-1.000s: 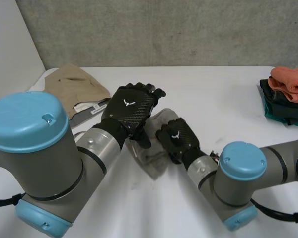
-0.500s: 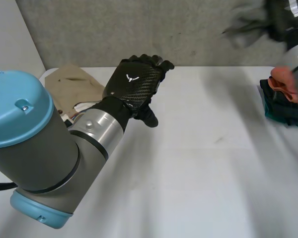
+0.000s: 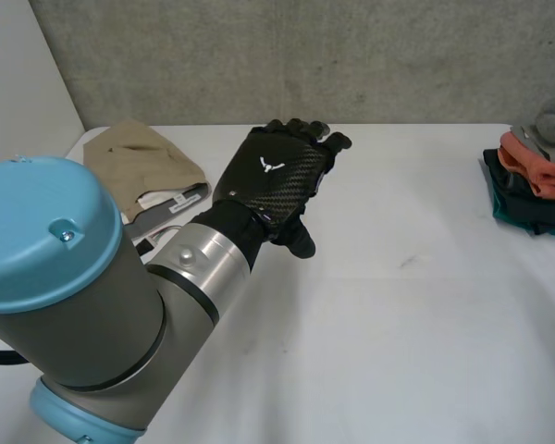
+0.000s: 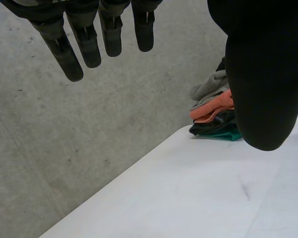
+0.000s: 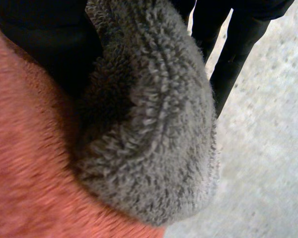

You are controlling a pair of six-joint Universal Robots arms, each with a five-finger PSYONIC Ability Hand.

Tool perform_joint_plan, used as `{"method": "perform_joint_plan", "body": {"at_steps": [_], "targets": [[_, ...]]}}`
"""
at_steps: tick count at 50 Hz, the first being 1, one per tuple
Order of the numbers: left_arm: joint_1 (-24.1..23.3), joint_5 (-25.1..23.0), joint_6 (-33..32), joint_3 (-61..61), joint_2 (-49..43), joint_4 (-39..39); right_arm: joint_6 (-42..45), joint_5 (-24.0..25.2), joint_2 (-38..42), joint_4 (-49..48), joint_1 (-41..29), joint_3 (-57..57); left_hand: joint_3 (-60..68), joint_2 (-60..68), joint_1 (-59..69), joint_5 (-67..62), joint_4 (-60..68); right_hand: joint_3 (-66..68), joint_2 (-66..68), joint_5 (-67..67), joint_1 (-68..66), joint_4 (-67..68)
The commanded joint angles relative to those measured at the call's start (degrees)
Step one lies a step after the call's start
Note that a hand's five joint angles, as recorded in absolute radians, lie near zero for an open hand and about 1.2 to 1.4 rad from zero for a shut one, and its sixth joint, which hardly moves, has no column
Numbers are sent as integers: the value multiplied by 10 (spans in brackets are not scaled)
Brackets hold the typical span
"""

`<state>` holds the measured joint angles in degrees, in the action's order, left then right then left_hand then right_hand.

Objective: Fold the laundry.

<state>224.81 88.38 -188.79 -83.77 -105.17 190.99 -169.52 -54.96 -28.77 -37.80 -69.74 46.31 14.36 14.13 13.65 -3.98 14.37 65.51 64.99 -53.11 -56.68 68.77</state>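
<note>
Right wrist view | right hand [image 5: 44, 44] pinches grey towel [image 5: 154, 124] atop orange cloth [image 5: 25, 173] | left hand [image 3: 273, 176] spread

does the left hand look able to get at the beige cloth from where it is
Probably yes: the left hand is open and empty above the table, and the beige cloth lies uncovered just beside its arm, nothing between them.
</note>
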Motion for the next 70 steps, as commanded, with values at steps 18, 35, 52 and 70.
{"method": "perform_joint_plan", "body": {"at_steps": [18,35,52,70], "targets": [[-9,-62,1,-12,10,0,-7,13,-209,38,39,202,-3,0,4,-1,-3,-555,-550,531,467,-588],[20,-53,0,-12,87,25,90,-245,-399,209,116,195,-4,-2,3,1,-5,-555,-550,531,467,-588],[313,-22,-18,46,26,58,46,-11,-646,27,-179,561,-3,0,4,-1,-3,-555,-550,531,467,-588],[455,-174,-226,242,-369,50,201,8,-514,164,-266,674,4,6,11,-8,4,-555,-550,531,467,-588]]}}
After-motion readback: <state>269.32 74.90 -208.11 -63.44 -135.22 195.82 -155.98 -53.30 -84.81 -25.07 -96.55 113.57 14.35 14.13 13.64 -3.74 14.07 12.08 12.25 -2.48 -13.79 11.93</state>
